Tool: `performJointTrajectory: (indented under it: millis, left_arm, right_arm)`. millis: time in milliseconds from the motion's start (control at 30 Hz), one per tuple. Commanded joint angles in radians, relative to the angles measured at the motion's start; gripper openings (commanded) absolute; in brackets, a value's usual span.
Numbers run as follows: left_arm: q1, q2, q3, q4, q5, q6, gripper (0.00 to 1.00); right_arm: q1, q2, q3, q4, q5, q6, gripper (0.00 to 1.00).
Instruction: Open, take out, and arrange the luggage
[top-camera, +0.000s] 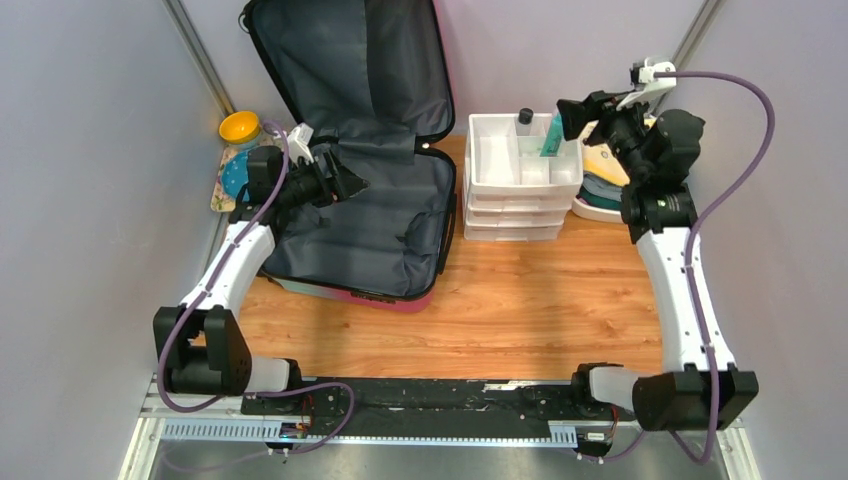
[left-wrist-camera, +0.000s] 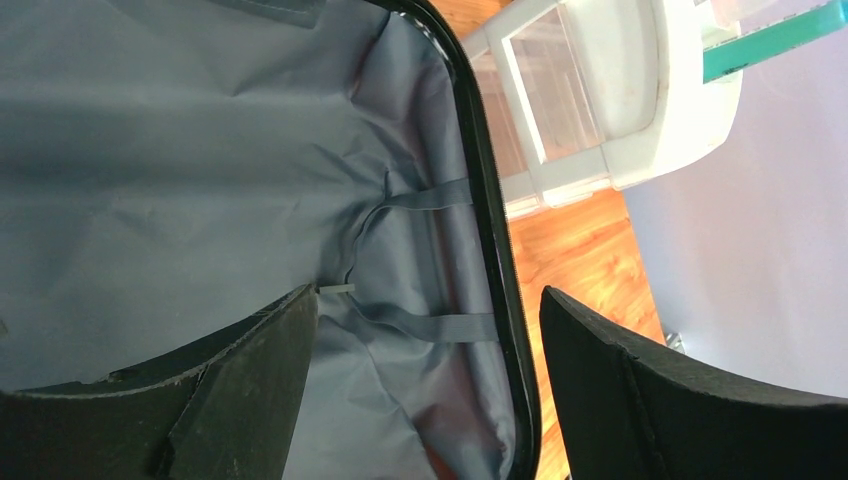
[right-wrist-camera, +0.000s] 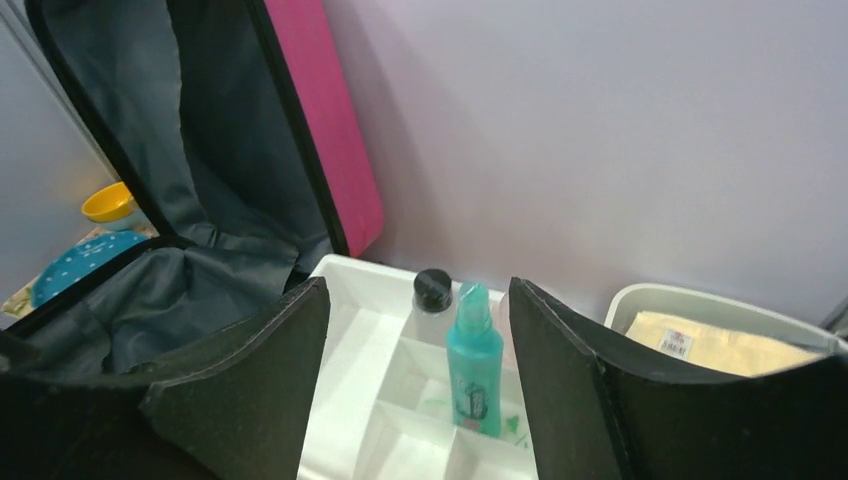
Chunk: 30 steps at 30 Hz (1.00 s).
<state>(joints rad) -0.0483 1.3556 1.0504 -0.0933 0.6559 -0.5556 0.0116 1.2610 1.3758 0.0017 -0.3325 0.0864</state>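
The luggage lies open at the table's back left, its lid upright against the wall, dark grey lining showing and a pink shell edge. My left gripper is open and empty, hovering over the lower half's lining near its black zip rim. My right gripper is open and empty above the white drawer organiser. A teal spray bottle and a black-capped clear bottle stand in the organiser's top tray, between my right fingers in the wrist view.
A white oval basin with folded cloth and a yellow packet sits right of the organiser. A yellow bowl and a teal dotted plate lie left of the suitcase. Grey walls close in on both sides.
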Motion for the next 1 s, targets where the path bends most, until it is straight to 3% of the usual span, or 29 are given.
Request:
performJointTrajectory:
  millis: [0,267,433,567,733,967]
  left_arm:
    - [-0.001,-0.053,-0.012,0.030,0.011,0.029,0.89]
    - [-0.001,-0.067,-0.012,0.017,0.054,0.071,0.89]
    - [-0.002,-0.084,-0.032,0.004,0.048,0.105,0.89]
    - [-0.001,-0.102,-0.043,-0.017,0.025,0.148,0.89]
    - [-0.002,-0.124,-0.070,-0.026,0.013,0.160,0.89]
    - [-0.001,-0.142,-0.096,-0.034,-0.001,0.157,0.90]
  right_arm:
    - [-0.001,-0.113,-0.029,-0.251,-0.007,0.052,0.70]
    - [0.056,-0.278,-0.262,-0.433,0.007,0.021,0.66]
    - [0.129,-0.296,-0.362,-0.407,0.104,0.041,0.66]
    - [0.200,-0.269,-0.391,-0.333,0.183,0.102,0.72]
    - [0.306,-0.172,-0.330,-0.396,0.323,0.167,0.70]
    - [0.324,-0.052,-0.304,-0.353,0.398,0.256,0.66]
